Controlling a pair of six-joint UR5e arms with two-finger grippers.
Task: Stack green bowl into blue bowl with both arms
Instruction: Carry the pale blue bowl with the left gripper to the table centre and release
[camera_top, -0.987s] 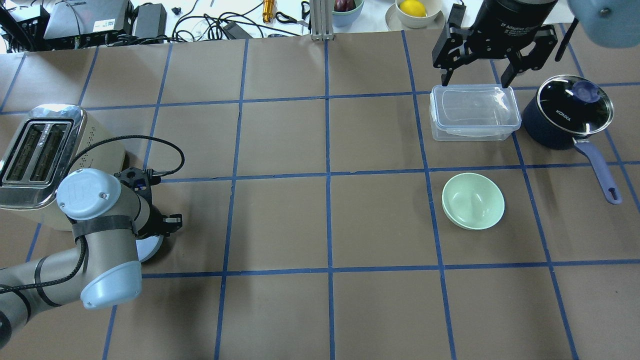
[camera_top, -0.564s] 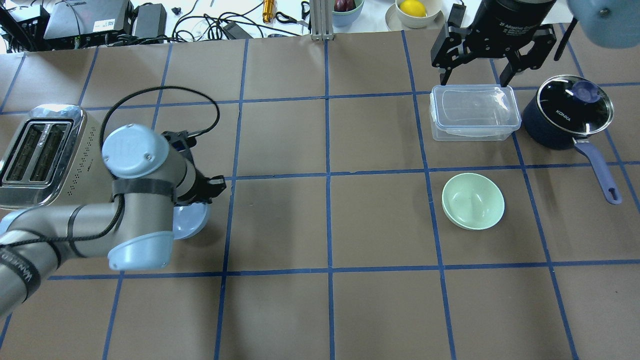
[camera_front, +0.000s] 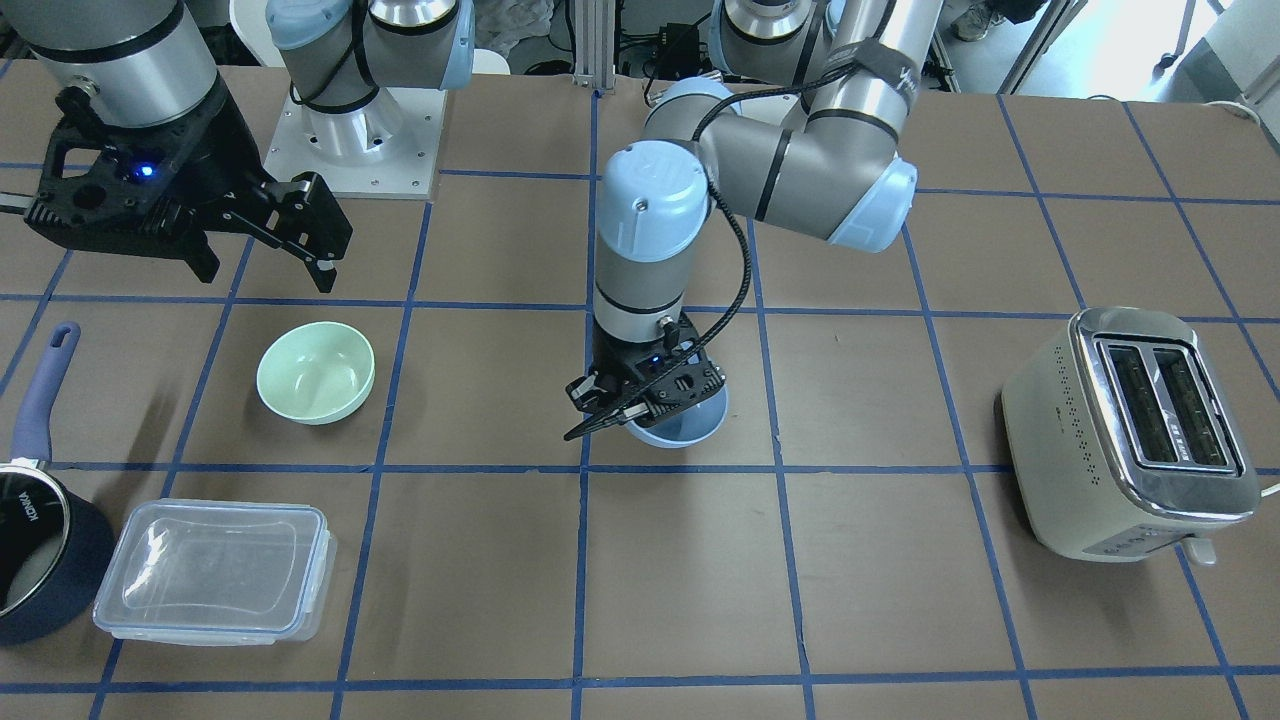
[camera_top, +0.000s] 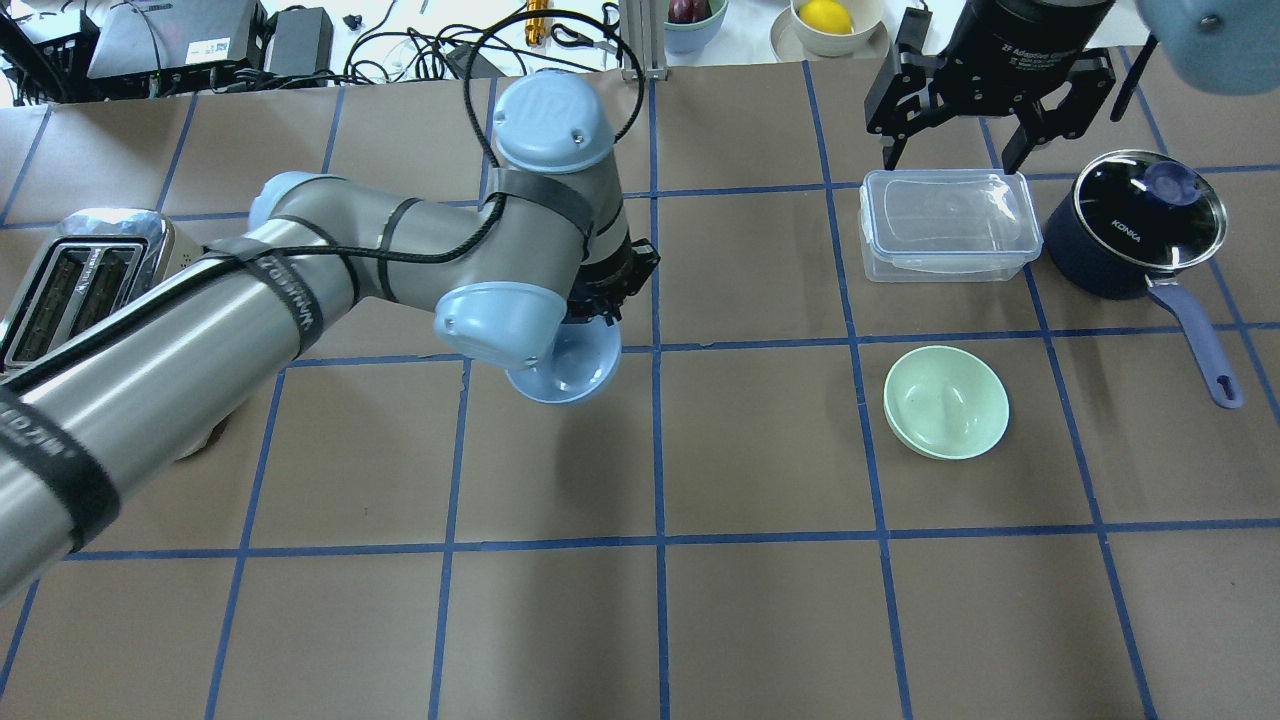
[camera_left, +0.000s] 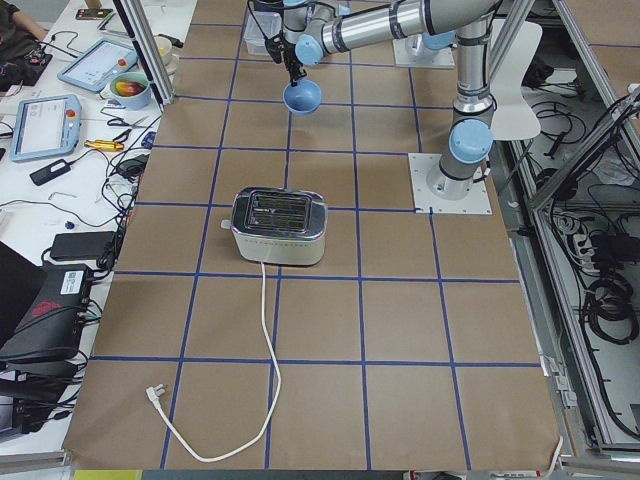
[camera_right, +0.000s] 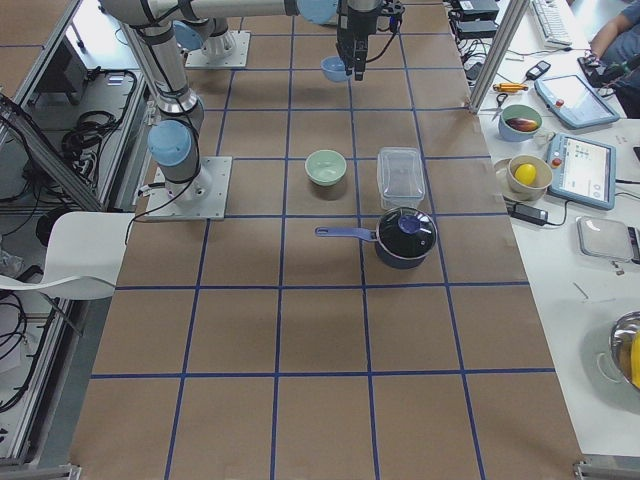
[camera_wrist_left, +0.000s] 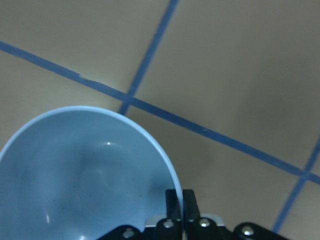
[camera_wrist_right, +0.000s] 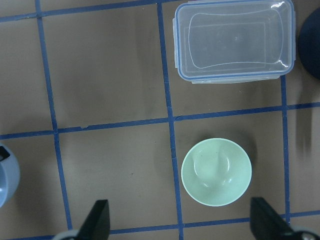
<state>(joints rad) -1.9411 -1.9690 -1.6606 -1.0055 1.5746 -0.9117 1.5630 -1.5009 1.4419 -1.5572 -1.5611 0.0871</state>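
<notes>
Brown taped tabletop: your left gripper pinches the rim of the blue bowl, lifted mid-table. Set it down next, I'd judge; the right gripper hangs spread beyond the green bowl, resting at right.

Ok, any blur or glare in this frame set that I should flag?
Left wrist view: soft throughout, the blue bowl and tape lines lack crisp edges. Overhead view: the saucepan lid mirrors light, and the bench strip at the top is washed out. Front-facing view: sharp, with a blown-out patch in the top right corner. Right wrist view: sharp on the green bowl.
</notes>
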